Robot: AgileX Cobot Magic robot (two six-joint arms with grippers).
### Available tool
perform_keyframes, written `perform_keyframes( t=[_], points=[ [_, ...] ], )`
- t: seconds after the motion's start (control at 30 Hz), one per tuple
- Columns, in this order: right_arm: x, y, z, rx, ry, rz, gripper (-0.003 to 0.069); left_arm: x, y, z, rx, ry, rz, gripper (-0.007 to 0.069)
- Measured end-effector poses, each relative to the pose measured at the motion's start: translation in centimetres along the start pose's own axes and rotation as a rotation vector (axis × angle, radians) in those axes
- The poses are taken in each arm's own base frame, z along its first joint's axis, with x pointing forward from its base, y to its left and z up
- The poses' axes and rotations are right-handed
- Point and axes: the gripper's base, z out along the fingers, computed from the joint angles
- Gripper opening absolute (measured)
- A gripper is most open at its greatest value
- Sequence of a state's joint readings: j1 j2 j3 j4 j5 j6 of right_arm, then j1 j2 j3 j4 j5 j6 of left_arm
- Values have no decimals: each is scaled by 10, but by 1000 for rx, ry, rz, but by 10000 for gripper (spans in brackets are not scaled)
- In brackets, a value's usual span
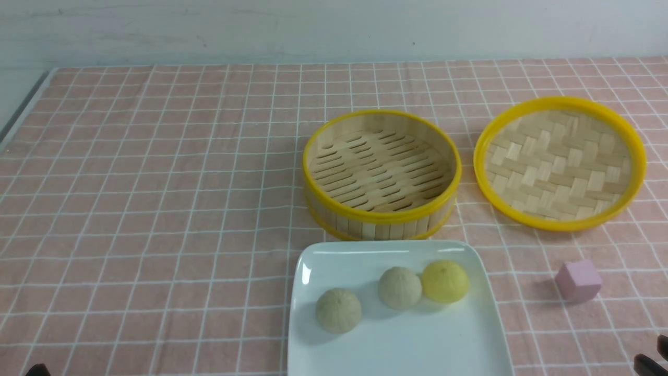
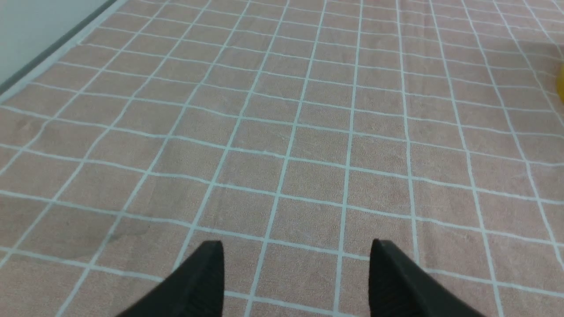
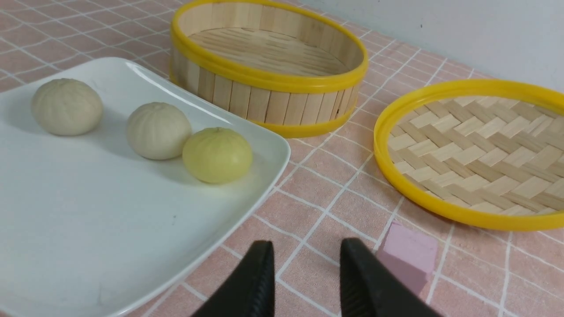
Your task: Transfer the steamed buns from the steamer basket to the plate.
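All three steamed buns lie on the white plate (image 1: 396, 344): two pale ones (image 1: 338, 310) (image 1: 400, 288) and a yellow one (image 1: 445, 281). The right wrist view shows the same buns (image 3: 67, 106) (image 3: 158, 130) (image 3: 217, 154) on the plate (image 3: 88, 211). Behind the plate, the steamer basket (image 1: 376, 227) (image 3: 269, 101) holds nothing. My right gripper (image 3: 307, 246) hovers low over the cloth just right of the plate, open, nothing between its fingers; it barely shows in the front view (image 1: 652, 360). My left gripper (image 2: 296, 246) is open over bare cloth far to the left.
The woven lid (image 1: 560, 163) (image 3: 476, 149) lies upside down right of the basket. A pink cube (image 1: 578, 280) (image 3: 412, 255) sits close beside my right gripper's finger. The checked pink cloth covers the table; its left edge and a wall run at the far left.
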State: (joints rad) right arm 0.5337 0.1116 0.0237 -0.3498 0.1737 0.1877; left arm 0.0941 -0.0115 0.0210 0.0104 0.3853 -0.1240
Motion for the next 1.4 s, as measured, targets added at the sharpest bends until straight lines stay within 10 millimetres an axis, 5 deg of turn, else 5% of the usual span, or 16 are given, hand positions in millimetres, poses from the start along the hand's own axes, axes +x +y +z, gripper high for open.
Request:
perform_keyframes(
  t=[1.4],
  points=[
    [0, 0, 0, 0, 0, 0, 239, 0, 1, 0, -14, -4, 0, 453]
  ],
)
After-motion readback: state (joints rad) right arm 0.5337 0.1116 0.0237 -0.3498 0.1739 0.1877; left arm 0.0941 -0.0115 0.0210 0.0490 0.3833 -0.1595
